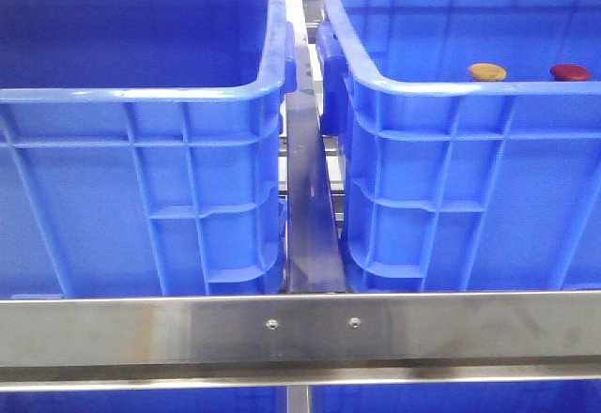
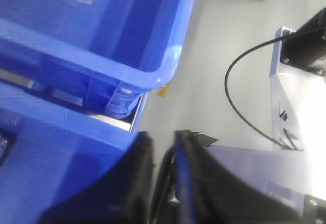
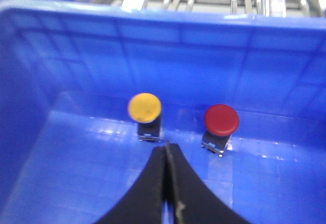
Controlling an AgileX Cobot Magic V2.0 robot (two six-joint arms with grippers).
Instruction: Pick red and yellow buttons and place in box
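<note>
Steel rack (image 1: 300,328), two blue crates. Yellow button (image 3: 144,107) sits just ahead of closed, empty right end effector (image 3: 167,150); red button (image 3: 221,119) beside. Left end effector (image 2: 163,147) farther, nearly closed, empty.

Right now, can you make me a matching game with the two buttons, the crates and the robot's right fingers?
Things:
1. yellow button
2. red button
3. left crate
4. right fingers

Clues:
A. black, pressed together, holding nothing
B. in the right crate, nearer the left crate
C. no buttons seen inside
D. in the right crate, farther from the left crate

Pairs: 1-B, 2-D, 3-C, 4-A
</note>
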